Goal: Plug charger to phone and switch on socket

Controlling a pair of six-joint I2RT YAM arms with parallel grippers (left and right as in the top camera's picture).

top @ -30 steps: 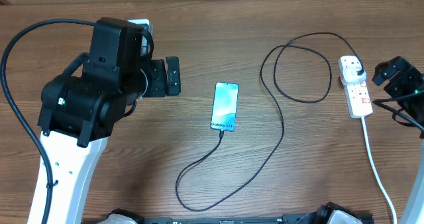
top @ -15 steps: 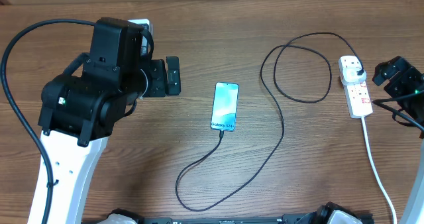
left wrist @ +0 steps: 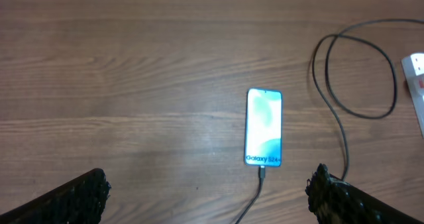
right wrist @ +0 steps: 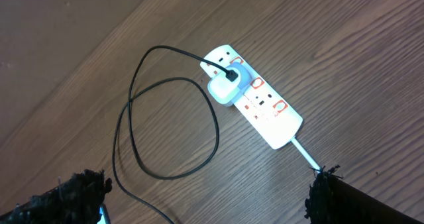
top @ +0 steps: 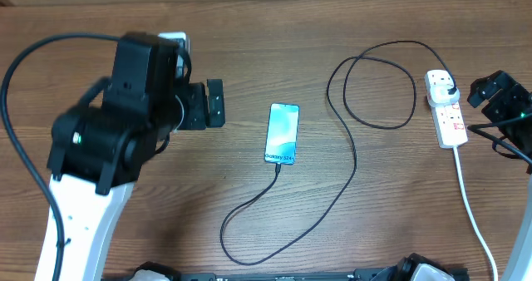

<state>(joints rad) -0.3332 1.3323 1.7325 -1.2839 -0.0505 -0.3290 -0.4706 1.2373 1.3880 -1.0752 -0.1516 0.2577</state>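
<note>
White, light and apt to skid, the socket sits at the overhead frame's right edge; I'd press its red switch straight down with my right gripper, which gapes wide, holding nothing

The left arm is made of boxy black housings set on a white lower link, and a small green light is seen on the black part. A thick black cable is looped from its top to the link. The right arm is black too, with thin black wires beside it. Rough black padding is seen on the fingers of the left tool and the right tool.
</note>
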